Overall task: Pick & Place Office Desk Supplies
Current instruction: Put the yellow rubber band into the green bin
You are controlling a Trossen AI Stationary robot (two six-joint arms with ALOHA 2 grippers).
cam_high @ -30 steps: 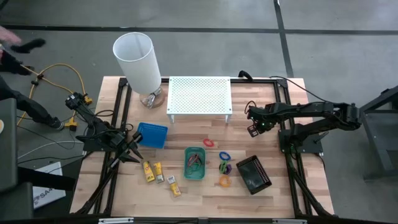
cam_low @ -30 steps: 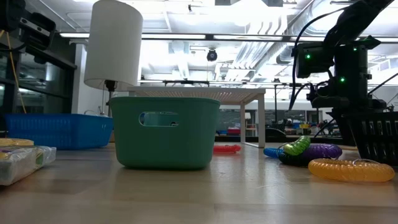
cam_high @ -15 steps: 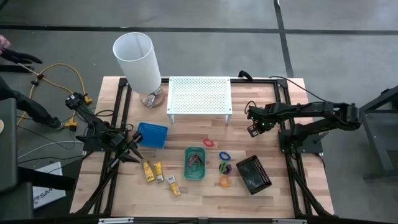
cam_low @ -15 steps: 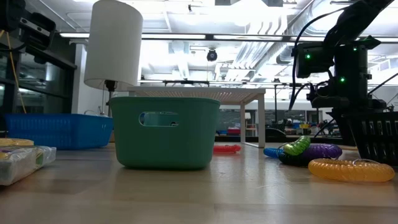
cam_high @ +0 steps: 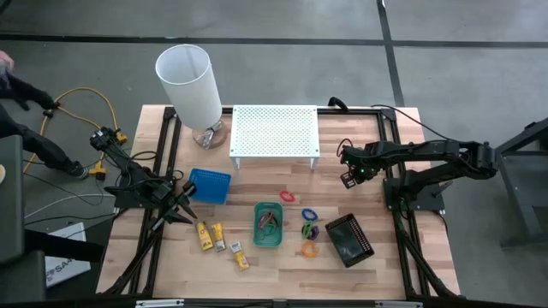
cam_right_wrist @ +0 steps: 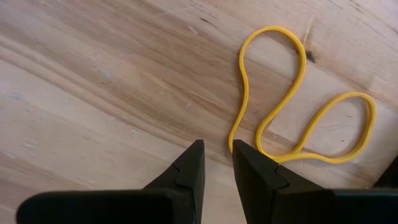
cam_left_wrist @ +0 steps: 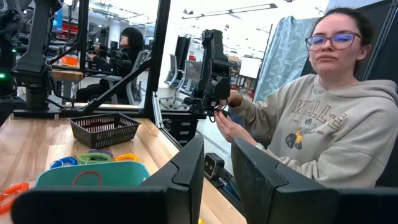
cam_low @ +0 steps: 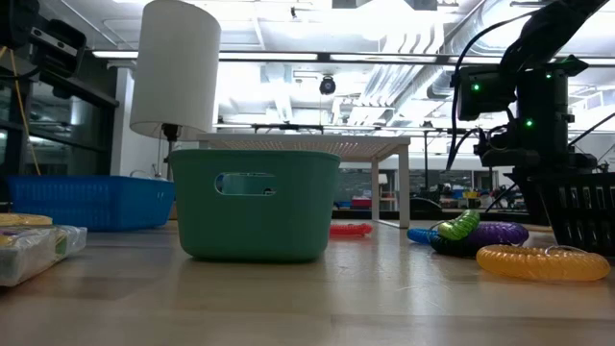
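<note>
The high view lays out the whole wooden table (cam_high: 274, 274): the left gripper (cam_high: 184, 210) is raised at the left side, just beside the blue tray (cam_high: 210, 185), and the right gripper (cam_high: 349, 178) hovers over bare wood to the right of the white perforated shelf (cam_high: 275, 130), with the white cylindrical lamp (cam_high: 190, 84) at the far left corner. Near the front sit three yellow-and-white packets (cam_high: 220, 239), the green tray (cam_high: 268, 224) with thin items inside, a red ring (cam_high: 287, 196), a cluster of blue, purple and green rings (cam_high: 309, 222), an orange ring (cam_high: 309, 249) and the black mesh tray (cam_high: 348, 239). Only the right wrist view shows a thin yellow rubber band (cam_right_wrist: 292, 106) lying twisted on the wood; that gripper's fingertips (cam_right_wrist: 194, 155) stand a narrow gap apart, holding nothing, one tip just touching the band's loop. The left wrist view shows its own fingers (cam_left_wrist: 186, 168) likewise a small gap apart and empty, and beyond them the green tray with a red ring in it, the black mesh tray farther off, and a seated person in a grey hoodie (cam_left_wrist: 323, 124) handling another small arm off the table's edge. The low view, level with the tabletop, shows the green tray (cam_low: 255, 202) up close, the blue tray (cam_low: 91, 200) behind it to one side, the rings (cam_low: 476, 233) lying on the wood, and an open workshop with bright ceiling lights behind. From above, the floor is grey concrete, with a yellow cable (cam_high: 81, 98) coiled at the left.
</note>
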